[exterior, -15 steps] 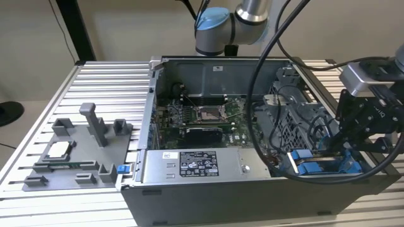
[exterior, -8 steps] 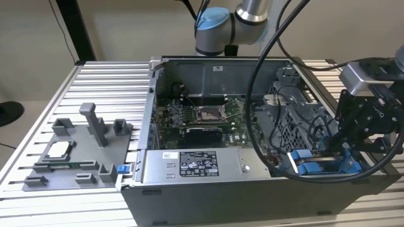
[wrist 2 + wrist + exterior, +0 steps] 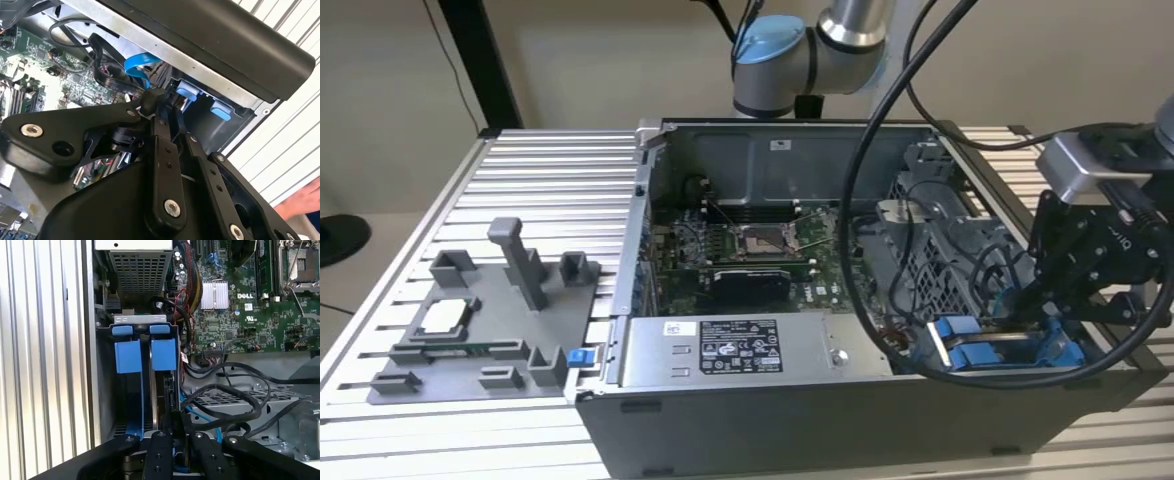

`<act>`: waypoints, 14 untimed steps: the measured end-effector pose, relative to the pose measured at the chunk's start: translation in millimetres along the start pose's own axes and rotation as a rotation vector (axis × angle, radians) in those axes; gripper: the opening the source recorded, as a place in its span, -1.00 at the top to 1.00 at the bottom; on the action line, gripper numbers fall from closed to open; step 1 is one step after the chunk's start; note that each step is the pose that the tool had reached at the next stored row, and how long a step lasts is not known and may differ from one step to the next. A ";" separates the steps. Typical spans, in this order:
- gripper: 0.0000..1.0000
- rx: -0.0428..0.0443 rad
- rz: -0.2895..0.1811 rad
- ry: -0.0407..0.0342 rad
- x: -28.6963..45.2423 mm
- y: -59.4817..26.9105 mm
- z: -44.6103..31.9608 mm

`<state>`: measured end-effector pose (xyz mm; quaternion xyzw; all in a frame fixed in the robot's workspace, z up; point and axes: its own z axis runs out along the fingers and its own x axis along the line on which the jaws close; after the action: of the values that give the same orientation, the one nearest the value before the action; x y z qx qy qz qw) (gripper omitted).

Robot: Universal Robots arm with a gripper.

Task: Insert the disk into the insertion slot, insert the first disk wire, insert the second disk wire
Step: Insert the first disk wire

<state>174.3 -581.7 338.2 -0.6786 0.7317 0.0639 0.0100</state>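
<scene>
Disk (image 3: 161,390) is standing on edge, seated down inside the insertion slot (image 3: 105,385) at a corner of the open computer case (image 3: 761,400), toward the exterior view's right. Gripper (image 3: 161,102) is reaching down at that slot with its jaws pinching narrowly on a small black plug (image 3: 151,96), and a blue cable (image 3: 139,64) is curling just beside it.
</scene>
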 end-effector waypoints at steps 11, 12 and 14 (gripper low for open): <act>1.00 -0.0002 -0.001 -0.0069 1.2 -1.8 6.7; 1.00 -0.0003 -0.002 -0.0076 1.4 -2.0 8.4; -1.00 -0.0007 -0.002 -0.0095 1.5 -2.1 10.5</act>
<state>175.5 -582.2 327.4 -0.6789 0.7311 0.0673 0.0133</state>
